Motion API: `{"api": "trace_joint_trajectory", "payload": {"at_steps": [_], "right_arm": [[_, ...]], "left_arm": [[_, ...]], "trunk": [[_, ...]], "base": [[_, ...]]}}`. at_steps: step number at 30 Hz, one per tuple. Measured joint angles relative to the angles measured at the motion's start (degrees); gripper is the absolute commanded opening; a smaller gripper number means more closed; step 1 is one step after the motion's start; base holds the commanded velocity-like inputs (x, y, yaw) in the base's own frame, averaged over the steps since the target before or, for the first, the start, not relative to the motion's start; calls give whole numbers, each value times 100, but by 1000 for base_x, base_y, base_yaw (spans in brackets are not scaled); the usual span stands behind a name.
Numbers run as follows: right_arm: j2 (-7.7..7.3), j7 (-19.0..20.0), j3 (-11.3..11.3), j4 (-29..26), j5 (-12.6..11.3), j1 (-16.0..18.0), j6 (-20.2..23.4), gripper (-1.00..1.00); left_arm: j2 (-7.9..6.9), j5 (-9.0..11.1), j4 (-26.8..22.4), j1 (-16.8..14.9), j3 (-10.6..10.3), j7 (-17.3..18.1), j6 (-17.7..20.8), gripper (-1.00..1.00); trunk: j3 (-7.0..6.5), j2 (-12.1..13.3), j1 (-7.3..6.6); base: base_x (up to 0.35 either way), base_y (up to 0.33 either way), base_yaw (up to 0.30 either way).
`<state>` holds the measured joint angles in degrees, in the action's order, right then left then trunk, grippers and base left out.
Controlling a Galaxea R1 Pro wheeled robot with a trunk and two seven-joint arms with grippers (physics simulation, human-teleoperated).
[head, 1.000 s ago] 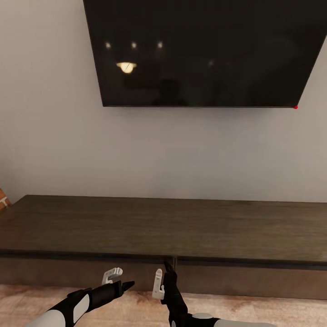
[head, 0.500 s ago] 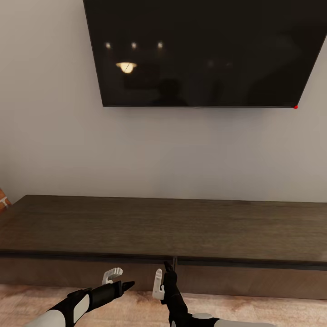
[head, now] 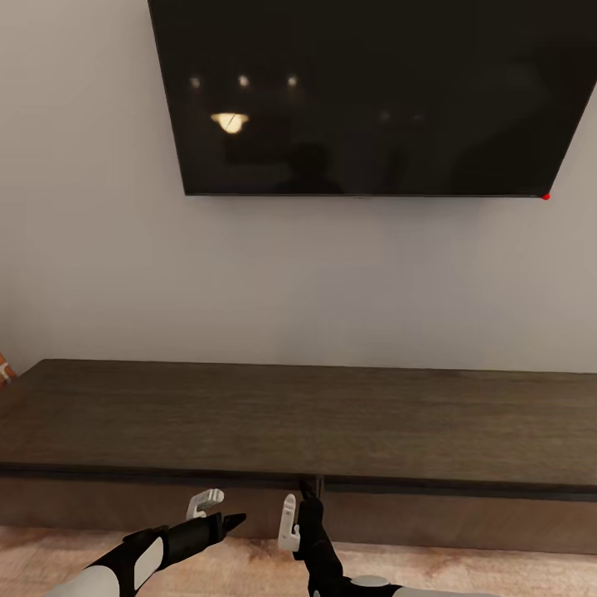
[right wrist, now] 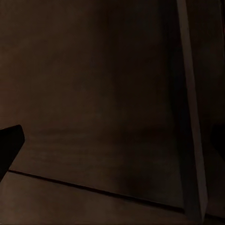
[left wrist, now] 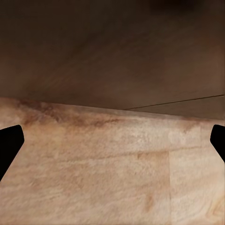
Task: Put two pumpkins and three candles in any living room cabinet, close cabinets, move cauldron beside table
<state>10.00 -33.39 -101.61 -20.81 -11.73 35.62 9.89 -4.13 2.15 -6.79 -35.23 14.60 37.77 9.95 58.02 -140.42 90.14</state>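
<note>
**A:** Where do your end effectors sit?

**B:** Your left end effector is at about 7 o'clock in the head view, low in front of the cabinet. Its fingers are spread wide, one white finger and one black finger, with nothing between them. In the left wrist view the two dark fingertips stand at opposite edges, far apart, with the pale wooden floor and the base of the cabinet front between them.

**A:** And your right one?

**B:** Your right end effector is at 6 o'clock, pointing up at the cabinet's front just under its top edge, near the vertical seam between two drawer fronts. It is open too, a white finger to one side and a black finger to the other, empty. The right wrist view is very dark: drawer front up close, a fingertip at one edge, a pale strip running along the seam.

**A:** What lies beyond?

**B:** The cabinet's drawers look closed, its long dark-brown top bare. Above it, at 12 o'clock, a black television hangs on the grey wall.
</note>
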Motion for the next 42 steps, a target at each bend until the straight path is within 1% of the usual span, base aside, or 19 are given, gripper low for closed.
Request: {"api": "trace_joint_trajectory", "payload": {"at_steps": [15,16,18,29,42], "right_arm": [[0,4,-9,2,-10,-3,1,100],[0,4,-11,3,-10,-2,2,-100],[0,-17,12,6,2,55,19,-100],[0,-21,15,3,5,60,23,-100],[0,-69,1,27,84,62,63,-100]], "left_arm": [[0,5,5,0,1,0,5,100],[0,4,6,0,1,0,7,100],[0,3,6,0,1,0,5,100],[0,7,6,0,1,0,4,100],[0,7,7,0,1,-5,2,100]], "trunk": [[0,0,1],[0,0,1],[-1,0,1],[-1,0,1],[-2,0,0]], "base": [[3,0,0],[0,0,0],[0,0,0],[0,0,0],[0,0,0]]}}
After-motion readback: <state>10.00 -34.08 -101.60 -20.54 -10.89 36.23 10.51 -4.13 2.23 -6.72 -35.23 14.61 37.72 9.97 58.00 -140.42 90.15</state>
